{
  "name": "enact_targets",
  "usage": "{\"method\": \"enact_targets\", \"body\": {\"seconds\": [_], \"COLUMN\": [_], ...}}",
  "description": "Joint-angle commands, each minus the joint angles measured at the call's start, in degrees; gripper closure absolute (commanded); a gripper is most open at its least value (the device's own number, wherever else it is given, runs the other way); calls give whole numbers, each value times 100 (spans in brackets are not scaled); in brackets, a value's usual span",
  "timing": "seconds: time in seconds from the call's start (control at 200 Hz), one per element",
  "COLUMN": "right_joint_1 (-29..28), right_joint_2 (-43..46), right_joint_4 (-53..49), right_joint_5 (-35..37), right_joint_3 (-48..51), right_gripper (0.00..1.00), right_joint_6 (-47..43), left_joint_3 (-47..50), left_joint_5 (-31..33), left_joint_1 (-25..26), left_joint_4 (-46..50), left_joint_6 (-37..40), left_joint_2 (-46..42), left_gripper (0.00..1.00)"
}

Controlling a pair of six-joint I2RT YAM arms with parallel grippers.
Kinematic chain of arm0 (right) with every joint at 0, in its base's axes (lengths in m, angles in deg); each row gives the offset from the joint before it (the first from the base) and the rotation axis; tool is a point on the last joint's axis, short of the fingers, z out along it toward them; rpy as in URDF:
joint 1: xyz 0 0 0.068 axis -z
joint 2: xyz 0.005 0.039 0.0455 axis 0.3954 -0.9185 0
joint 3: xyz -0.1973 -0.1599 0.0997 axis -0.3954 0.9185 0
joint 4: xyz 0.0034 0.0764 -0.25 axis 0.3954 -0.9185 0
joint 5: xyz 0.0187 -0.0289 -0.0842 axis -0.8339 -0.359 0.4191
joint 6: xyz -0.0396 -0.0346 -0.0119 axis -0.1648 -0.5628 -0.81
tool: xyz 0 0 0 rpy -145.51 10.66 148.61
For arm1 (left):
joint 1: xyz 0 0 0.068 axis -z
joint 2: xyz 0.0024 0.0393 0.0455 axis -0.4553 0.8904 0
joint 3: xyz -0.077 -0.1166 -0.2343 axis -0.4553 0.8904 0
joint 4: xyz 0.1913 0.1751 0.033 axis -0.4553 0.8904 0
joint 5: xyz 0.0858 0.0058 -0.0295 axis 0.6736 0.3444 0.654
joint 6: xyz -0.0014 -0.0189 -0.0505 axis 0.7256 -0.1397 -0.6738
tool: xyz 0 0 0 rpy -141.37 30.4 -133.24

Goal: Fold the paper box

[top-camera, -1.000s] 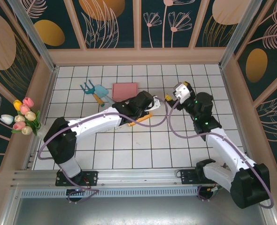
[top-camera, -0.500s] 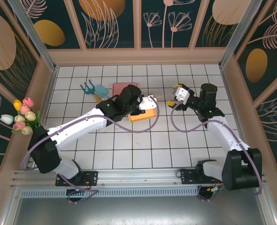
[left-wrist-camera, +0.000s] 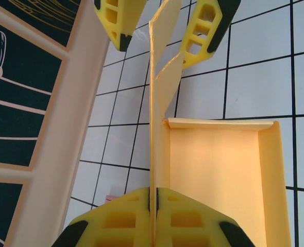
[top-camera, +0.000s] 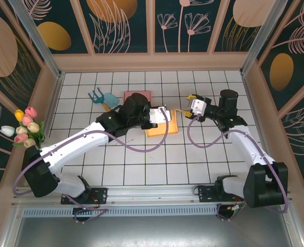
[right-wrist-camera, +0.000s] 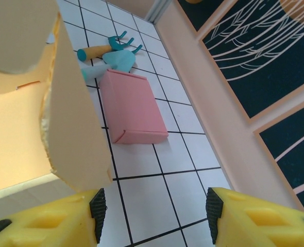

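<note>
The orange paper box point(top-camera: 162, 128) lies open on the tiles mid-table, its tray facing up. My left gripper point(top-camera: 161, 114) is shut on one thin upright side wall point(left-wrist-camera: 153, 128) of the box, pinching it edge-on in the left wrist view point(left-wrist-camera: 156, 206). My right gripper point(top-camera: 186, 108) is open at the box's far-right end. Its yellow fingers point(left-wrist-camera: 206, 28) straddle the top of that same wall without closing on it. In the right wrist view a box flap point(right-wrist-camera: 69, 113) hangs beside the left finger point(right-wrist-camera: 44, 221), and the gap between the jaws point(right-wrist-camera: 152, 216) is empty.
A folded pink box point(top-camera: 137, 95) lies just behind the orange one, also seen at close range point(right-wrist-camera: 131, 108). Teal garden tools point(top-camera: 103, 99) rest to its left. A bunch of tulips point(top-camera: 26, 127) sits at the left wall. Wooden walls enclose the table.
My left arm has carried the box rightward toward the table's middle, and it now lies flatter. My right gripper has come in to the box's end and its jaws have narrowed.
</note>
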Motion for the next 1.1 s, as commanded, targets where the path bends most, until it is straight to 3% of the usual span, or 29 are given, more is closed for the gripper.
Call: {"method": "enact_targets", "body": {"seconds": [0.0, 0.475, 0.811, 1.096], "right_joint_1": [-131, -651, -798, -922], "right_joint_2": [-69, -67, -210, -324], "right_joint_4": [-203, -354, -1011, -1565], "right_joint_5": [-413, -703, -1151, -1375], "right_joint_3": [-73, -209, -470, -670], "right_gripper": [43, 47, 52, 78], "right_joint_6": [-326, -523, -860, -1274], "left_joint_3": [89, 152, 137, 170], "left_joint_5": [-257, -617, -858, -1001], "left_joint_1": [-16, -16, -21, -16], "left_joint_4": [-15, -11, 183, 141], "left_joint_6": [-64, -125, -82, -93], "left_joint_2": [-88, 36, 80, -23], "left_gripper": [100, 100, 100, 100]}}
